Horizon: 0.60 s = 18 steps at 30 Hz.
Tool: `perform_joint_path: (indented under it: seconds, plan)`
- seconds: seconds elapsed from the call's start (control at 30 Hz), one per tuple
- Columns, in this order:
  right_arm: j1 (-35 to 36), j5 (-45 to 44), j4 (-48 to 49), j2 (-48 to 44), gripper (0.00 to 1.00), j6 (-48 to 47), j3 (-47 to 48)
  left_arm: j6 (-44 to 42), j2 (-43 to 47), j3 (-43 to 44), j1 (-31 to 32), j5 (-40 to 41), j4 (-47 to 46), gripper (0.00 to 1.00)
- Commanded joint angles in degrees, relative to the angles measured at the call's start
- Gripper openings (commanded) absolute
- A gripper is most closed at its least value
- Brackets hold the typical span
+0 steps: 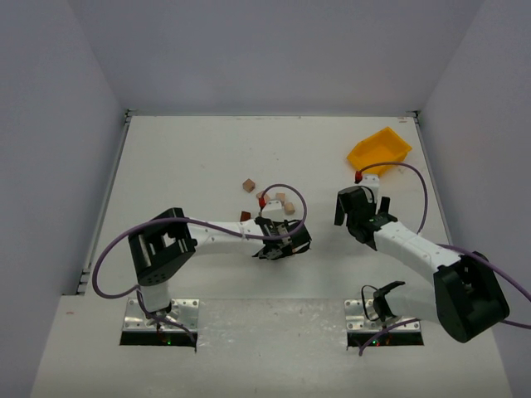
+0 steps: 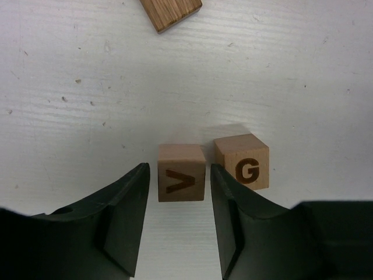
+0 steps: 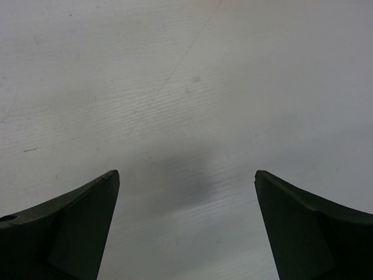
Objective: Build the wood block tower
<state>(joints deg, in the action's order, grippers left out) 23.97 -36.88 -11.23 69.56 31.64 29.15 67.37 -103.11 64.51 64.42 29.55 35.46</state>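
Pale wooden V cube (image 2: 181,173) sits on the table (image 2: 87,87), flanked by the L gripper (image 2: 179,166). Its jaws are parted w/ a sliver of gap each side, so it looks released rather than clamped, as far as the wrist view lets one judge. G cube (image 2: 242,161) stands just beside on the right, w/ the right finger's tip close to it. No stack shows yet, so the task looks early.

For a clean pick: centre on V, close square on its side faces, then lift straight so G isn't nudged.

Wrist cam gives the letters and gaps, plus an oblong block (image 2: 171,11) beyond. Top cam hides those under the wrist but adds a dark reddish-brown block (image 1: 246,215) at left and a yellow bin (image 1: 378,149) far right. R gripper (image 3: 186,172) hangs spread wide over the tabletop, nothing between its fingers.
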Motion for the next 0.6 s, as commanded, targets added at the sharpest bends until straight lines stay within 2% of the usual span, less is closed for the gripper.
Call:
perform_joint_path:
  seconds: [0.0,0.33,0.57]
  plan:
    - [-0.24,-0.56,0.95,0.05,0.99,-0.15,1.03,0.66,1.07,1.85,0.83,1.56,-0.30,0.46]
    - [-0.30,-0.21,0.95,-0.13,0.99,-0.27,1.00,1.01,3.25,1.81,1.67,3.02,0.53,0.46]
    - [-0.24,0.97,0.97,-0.44,0.99,-0.29,1.06,-0.07,8.21,1.85,5.26,7.45,1.64,0.41]
